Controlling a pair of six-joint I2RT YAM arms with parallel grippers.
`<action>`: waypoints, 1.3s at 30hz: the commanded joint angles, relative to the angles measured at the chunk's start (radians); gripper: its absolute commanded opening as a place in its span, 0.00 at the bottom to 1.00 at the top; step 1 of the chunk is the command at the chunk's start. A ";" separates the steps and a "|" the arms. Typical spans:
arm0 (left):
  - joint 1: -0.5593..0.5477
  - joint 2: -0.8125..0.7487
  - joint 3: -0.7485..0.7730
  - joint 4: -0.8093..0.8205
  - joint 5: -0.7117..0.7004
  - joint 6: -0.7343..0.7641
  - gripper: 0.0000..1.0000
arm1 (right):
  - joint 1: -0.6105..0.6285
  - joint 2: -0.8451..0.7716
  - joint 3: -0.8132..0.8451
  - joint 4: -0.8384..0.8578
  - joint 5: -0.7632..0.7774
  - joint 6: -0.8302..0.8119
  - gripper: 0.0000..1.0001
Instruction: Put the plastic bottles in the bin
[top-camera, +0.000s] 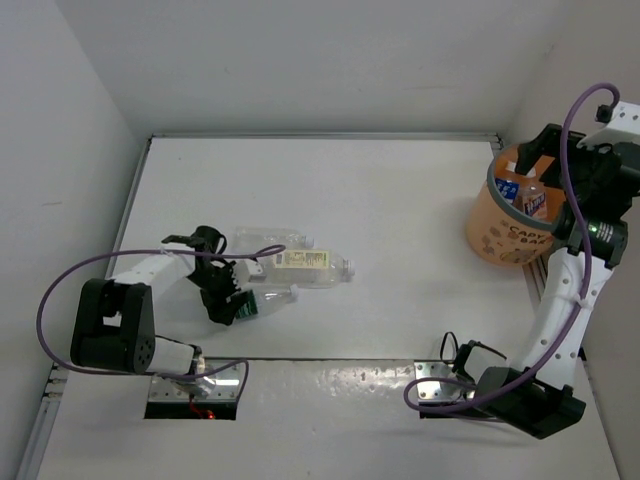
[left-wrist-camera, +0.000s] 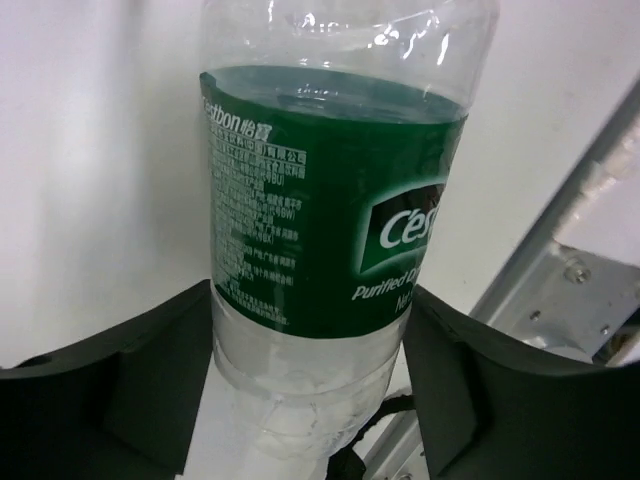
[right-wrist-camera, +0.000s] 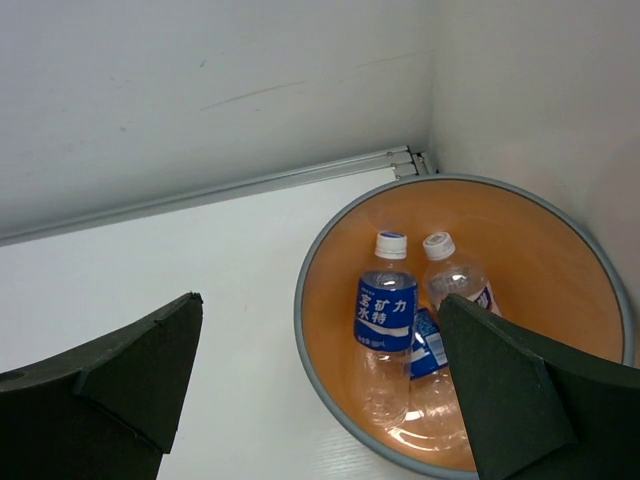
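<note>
Left fingers (left-wrist-camera: 110, 390) are closing in on both sides of the green-label bottle (left-wrist-camera: 320, 220), which lies on the bench (top-camera: 400, 200), well apart from the bin (top-camera: 495, 235). I would squeeze gently and lift straight, clear of the neighbouring bottles (top-camera: 300, 260). Right fingers (right-wrist-camera: 110, 390) hang spread above the bin, holding nothing.

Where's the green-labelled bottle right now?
The green-labelled bottle lies left of centre on the table in the top view, between the left gripper's fingers, just nearer the arms than the cream-labelled bottle.
</note>
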 joint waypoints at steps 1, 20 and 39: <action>-0.004 -0.010 -0.003 0.063 -0.051 -0.032 0.73 | 0.013 -0.003 0.050 -0.014 -0.077 -0.008 1.00; 0.061 -0.243 0.562 -0.192 0.507 -0.138 0.11 | 0.182 -0.079 0.061 0.109 -0.614 0.331 1.00; -0.186 -0.131 0.605 0.802 0.762 -1.285 0.11 | 0.849 0.273 0.491 -0.055 -0.255 0.296 1.00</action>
